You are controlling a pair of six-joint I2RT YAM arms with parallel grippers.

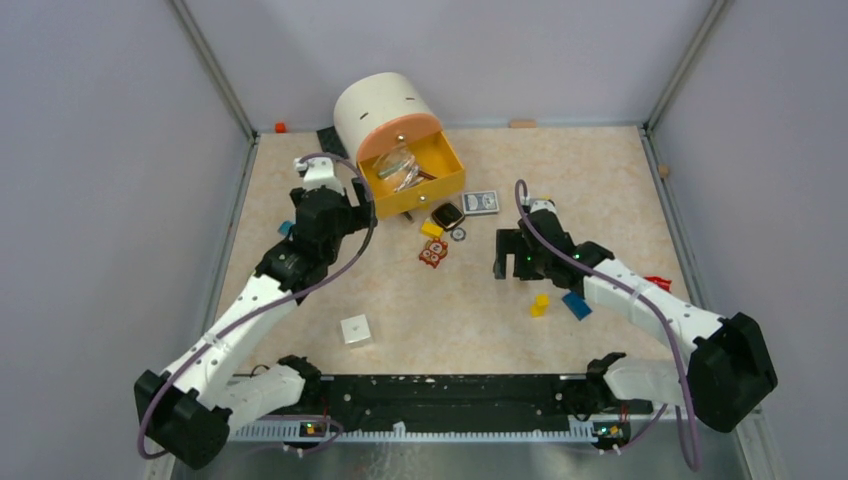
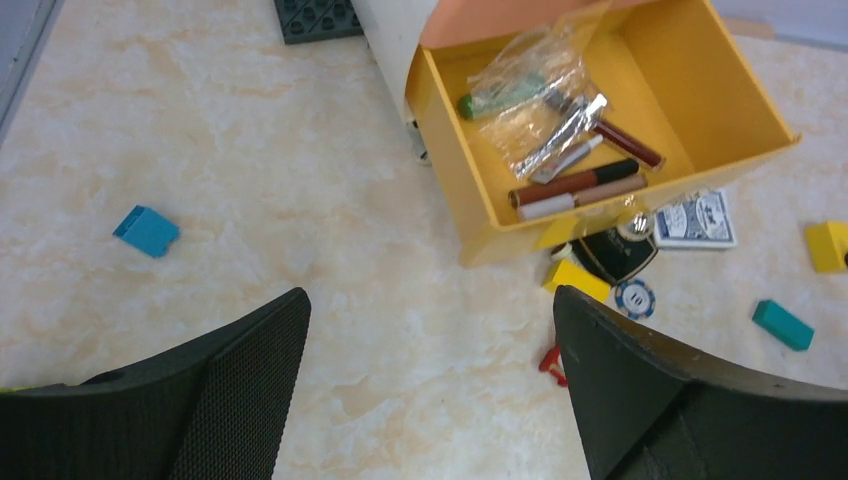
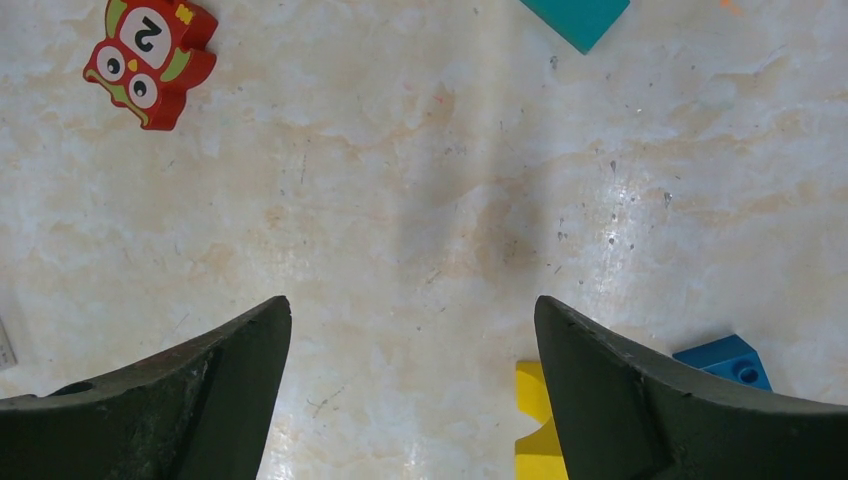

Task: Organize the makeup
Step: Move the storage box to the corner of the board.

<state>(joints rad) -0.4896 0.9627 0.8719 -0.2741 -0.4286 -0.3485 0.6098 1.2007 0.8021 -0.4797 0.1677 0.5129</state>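
Seeing clear pouch (image 2: pixel 530 90) and lip gloss tubes inside the yellow drawer (image 2: pixel 445 160), left claw (image 2: pixel 430 300) and right claw (image 3: pixel 412 305) spread and empty, we should pinch the black compact (image 2: pixel 612 258), on the tabletop (image 2: pixel 250 200) beside the drawer front, avoiding the poker chip (image 2: pixel 634 297).

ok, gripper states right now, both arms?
Left gripper: open, holding nothing.
Right gripper: open, holding nothing.
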